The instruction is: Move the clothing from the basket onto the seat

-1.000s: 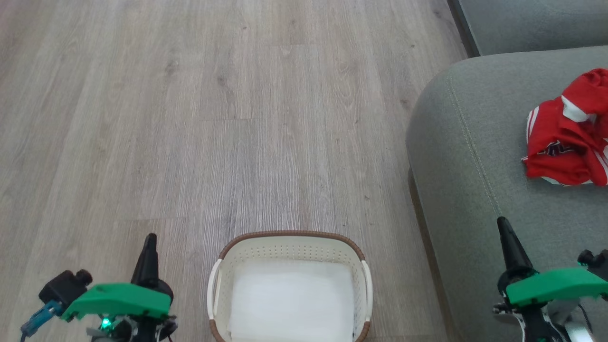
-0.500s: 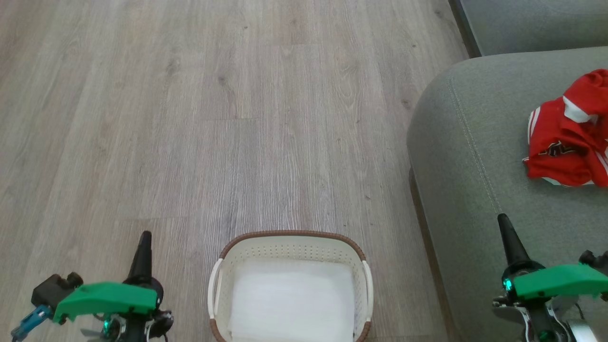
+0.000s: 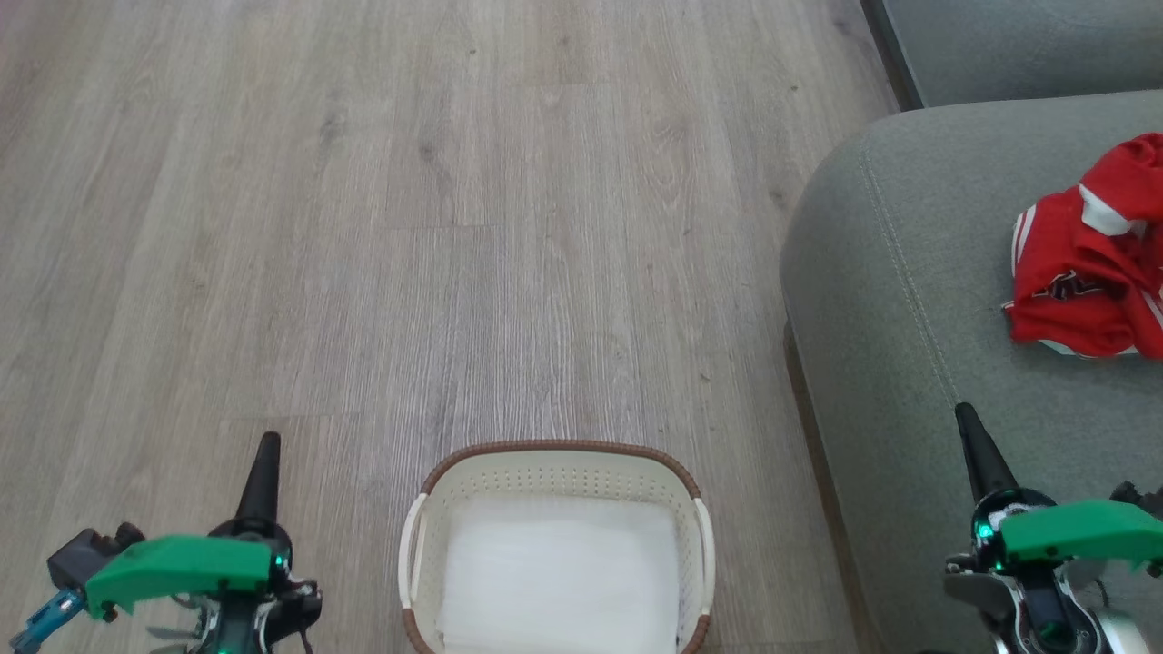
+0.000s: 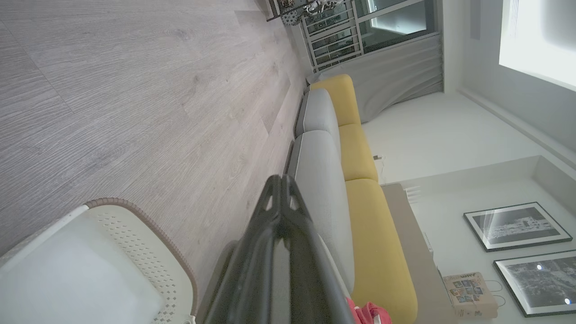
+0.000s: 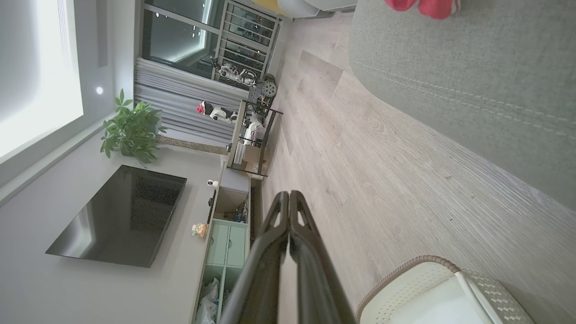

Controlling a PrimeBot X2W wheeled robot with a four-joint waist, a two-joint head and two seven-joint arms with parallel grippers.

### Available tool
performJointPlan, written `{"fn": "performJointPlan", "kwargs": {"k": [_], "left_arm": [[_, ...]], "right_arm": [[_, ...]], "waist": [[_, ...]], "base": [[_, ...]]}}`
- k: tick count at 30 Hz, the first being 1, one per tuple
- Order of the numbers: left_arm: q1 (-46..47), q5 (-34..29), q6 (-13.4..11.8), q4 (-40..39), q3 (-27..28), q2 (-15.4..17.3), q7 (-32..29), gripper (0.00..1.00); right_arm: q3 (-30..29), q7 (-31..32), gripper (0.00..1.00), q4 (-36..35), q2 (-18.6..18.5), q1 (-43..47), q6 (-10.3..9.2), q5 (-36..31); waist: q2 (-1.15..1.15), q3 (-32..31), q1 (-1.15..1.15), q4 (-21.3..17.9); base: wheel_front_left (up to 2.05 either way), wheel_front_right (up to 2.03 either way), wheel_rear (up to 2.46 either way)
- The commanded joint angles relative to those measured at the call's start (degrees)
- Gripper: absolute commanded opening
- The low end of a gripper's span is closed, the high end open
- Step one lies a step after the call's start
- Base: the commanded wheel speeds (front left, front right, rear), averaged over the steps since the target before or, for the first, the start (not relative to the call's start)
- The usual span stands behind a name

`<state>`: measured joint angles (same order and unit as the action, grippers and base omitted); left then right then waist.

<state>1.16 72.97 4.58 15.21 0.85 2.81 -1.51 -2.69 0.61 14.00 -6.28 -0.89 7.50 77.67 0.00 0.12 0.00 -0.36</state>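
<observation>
The red clothing (image 3: pixel 1095 272) with white trim lies crumpled on the grey-green seat (image 3: pixel 918 300) at the right; a bit of it also peeks in the left wrist view (image 4: pixel 366 312) and the right wrist view (image 5: pixel 423 6). The cream basket (image 3: pixel 556 463) with a brown rim stands on the floor at the bottom centre, holding just its flat white liner (image 3: pixel 559 572). My left gripper (image 3: pixel 266 454) is shut, left of the basket, holding nothing. My right gripper (image 3: pixel 968 427) is shut over the seat's front part, well short of the clothing.
Grey wood floor (image 3: pixel 409 227) stretches ahead and left. A second sofa section (image 3: pixel 1027 45) sits at the top right. The wrist views show yellow back cushions (image 4: pixel 373 234), a TV (image 5: pixel 119 216) above a long cabinet, a plant (image 5: pixel 130 132) and framed pictures (image 4: pixel 517 225).
Both grippers have shifted only slightly in the head view, the left drifting a little left. The basket and the clothing have stayed in place.
</observation>
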Motion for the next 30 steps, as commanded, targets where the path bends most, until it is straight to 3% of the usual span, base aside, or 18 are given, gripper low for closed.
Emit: {"fn": "performJointPlan", "kwargs": {"k": [1, 30], "left_arm": [[3.4, 1.9, 0.6, -1.5, 2.2, 0.2, -0.5, 0.00], [5.0, 19.3, 2.9, -1.1, 5.6, 0.2, -4.9, 0.00]], "right_arm": [[0.3, 0.7, 0.00, -1.6, 0.0, -3.3, -0.01, 1.6], [-3.0, 5.2, 0.00, 0.0, 2.8, -5.2, -0.01, 15.1]], "waist": [[0.00, 0.0, 0.00, 0.0], [0.00, 0.1, 0.00, 0.4]], "base": [[0.00, 0.00, 0.00], [0.00, 0.00, 0.00]]}}
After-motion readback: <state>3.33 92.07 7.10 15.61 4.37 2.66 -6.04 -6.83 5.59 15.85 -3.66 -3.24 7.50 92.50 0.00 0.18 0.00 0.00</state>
